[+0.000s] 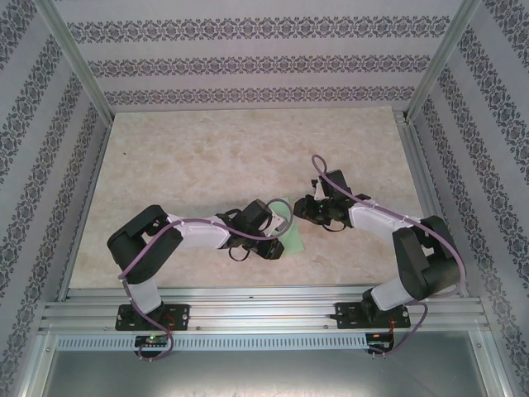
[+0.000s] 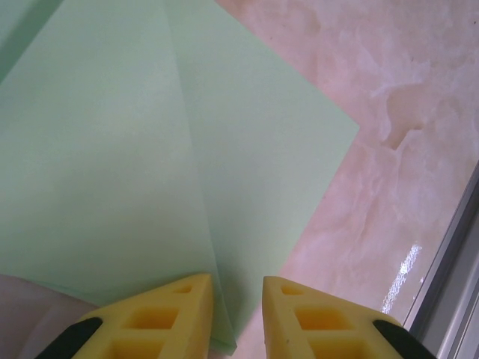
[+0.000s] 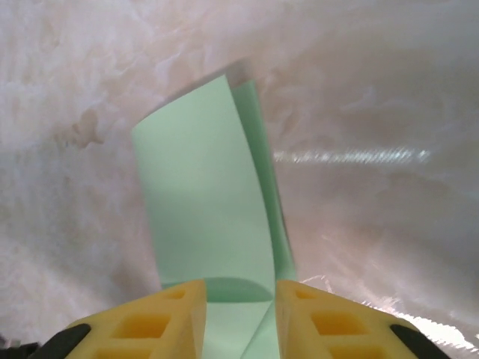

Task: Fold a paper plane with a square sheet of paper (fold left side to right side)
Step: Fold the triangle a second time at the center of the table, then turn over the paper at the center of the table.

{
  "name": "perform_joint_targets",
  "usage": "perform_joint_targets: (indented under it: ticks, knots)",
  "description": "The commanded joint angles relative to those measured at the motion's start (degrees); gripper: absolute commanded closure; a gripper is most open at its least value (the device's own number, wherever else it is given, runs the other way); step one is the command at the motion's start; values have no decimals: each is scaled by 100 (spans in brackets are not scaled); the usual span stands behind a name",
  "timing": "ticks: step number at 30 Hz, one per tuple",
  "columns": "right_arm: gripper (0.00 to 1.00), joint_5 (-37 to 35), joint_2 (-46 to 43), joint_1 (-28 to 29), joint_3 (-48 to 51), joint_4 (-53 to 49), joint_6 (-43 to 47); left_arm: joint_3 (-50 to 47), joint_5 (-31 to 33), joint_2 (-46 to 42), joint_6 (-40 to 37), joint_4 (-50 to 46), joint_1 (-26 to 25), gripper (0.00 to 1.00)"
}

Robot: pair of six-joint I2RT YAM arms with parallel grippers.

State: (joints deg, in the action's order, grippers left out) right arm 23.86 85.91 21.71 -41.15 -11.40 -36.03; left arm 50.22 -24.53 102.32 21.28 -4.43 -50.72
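A light green square sheet of paper (image 1: 293,238) (image 2: 112,164) (image 3: 202,209) lies partly folded near the middle of the marbled worktop's (image 1: 207,157) near edge. The left pincer (image 2: 236,284) stands slightly open over its crease. The right pincer (image 3: 239,288) is open, with a curled flap loose between its fingers.

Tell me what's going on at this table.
A light green sheet of paper is being folded on the marbled table. The left gripper sits low over the sheet with its jaws apart, and a folded edge runs into the gap between them. The right gripper is open too, with a curled flap of the paper rising just ahead of it. That flap is not pressed flat yet.
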Motion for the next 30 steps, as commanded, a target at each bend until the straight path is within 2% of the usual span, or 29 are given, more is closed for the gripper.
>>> perform_joint_targets:
  ticks: [1,19,27,30]
  knots:
    - [68,427,72,111,288,373,-286,-60,66,51,-22,-436,-87,73]
    - [71,604,663,291,396,967,-574,-37,58,115,-51,-476,-87,73]
    - [91,837,567,282,563,1474,-840,-88,30,-106,42,-377,-21,73]
    - [99,820,384,230,582,1478,-792,-195,-166,-554,222,-183,233,68]
